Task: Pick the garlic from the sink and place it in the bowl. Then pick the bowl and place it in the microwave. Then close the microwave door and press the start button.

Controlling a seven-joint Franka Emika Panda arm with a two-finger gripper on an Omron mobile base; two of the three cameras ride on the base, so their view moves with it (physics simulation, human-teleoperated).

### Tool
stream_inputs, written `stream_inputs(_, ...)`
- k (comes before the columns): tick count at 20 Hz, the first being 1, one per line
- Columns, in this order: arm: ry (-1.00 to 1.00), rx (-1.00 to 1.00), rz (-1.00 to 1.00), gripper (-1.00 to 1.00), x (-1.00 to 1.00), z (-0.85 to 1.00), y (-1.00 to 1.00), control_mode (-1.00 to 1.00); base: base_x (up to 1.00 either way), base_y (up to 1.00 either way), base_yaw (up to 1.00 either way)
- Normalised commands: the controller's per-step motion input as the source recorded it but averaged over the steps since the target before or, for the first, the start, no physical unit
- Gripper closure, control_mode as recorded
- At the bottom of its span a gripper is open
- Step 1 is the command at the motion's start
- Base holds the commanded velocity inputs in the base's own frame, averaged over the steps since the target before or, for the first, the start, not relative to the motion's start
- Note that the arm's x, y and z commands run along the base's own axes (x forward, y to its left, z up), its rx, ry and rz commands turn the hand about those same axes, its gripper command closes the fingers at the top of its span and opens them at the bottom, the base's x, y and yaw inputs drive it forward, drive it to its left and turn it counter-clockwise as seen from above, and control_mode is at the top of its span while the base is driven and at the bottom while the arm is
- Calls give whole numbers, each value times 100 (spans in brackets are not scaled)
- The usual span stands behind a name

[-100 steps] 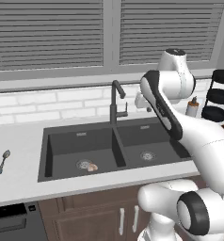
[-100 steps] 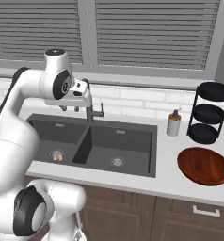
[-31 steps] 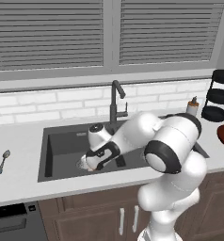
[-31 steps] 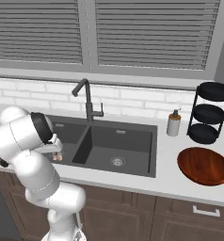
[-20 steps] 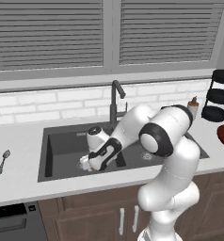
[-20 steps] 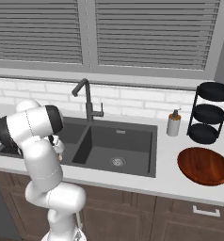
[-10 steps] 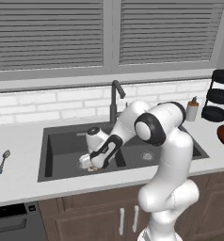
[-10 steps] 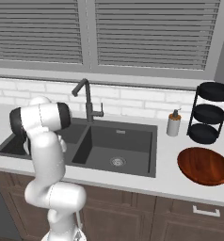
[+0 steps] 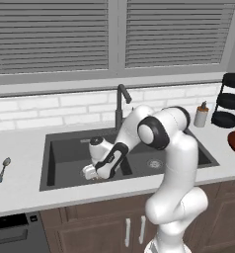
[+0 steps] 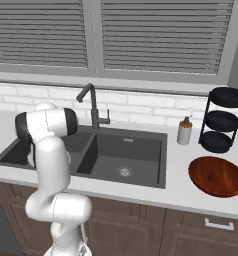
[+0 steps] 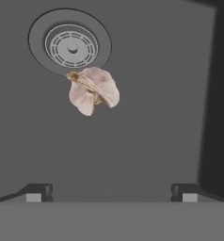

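The garlic [image 11: 92, 90] lies on the floor of the sink's left basin [image 9: 65, 158], touching the edge of the round steel drain [image 11: 70, 45]. My gripper [image 11: 111, 193] hovers above it, open, with the dark fingertips [image 11: 36, 192] spread wide and nothing between them; the bulb sits ahead of the gap, slightly left of centre. In the left base view my gripper [image 9: 87, 174] is down inside the left basin. The reddish-brown bowl [image 10: 217, 176] rests on the counter to the right of the sink [image 10: 123, 155]. The microwave and its door are out of view.
A tall dark faucet [image 9: 120, 101] rises behind the divider between the basins. A soap dispenser [image 10: 184, 131] and a black tiered rack [image 10: 222, 119] stand behind the bowl. A spoon [image 9: 3, 169] lies on the counter left of the sink.
My hand has sunk a little lower and further left in the left basin, and the arm's upper links have swung round. The garlic and the bowl have stayed put.
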Motion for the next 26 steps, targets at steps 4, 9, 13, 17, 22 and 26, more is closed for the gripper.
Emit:
stream_inputs(4,0,0,0,-100,22,-18,6,-100,0,0,0)
stream_inputs(9,0,0,0,-100,34,-19,19,-100,0,0,0)
stream_inputs(13,0,0,0,-100,31,-21,22,-100,0,0,0)
stream_inputs(17,0,2,0,-100,6,-23,2,-100,0,0,0)
stream_inputs(22,0,2,0,-100,12,-23,0,-100,0,0,0)
stream_inputs(26,0,2,0,-100,27,-20,0,-100,0,0,0)
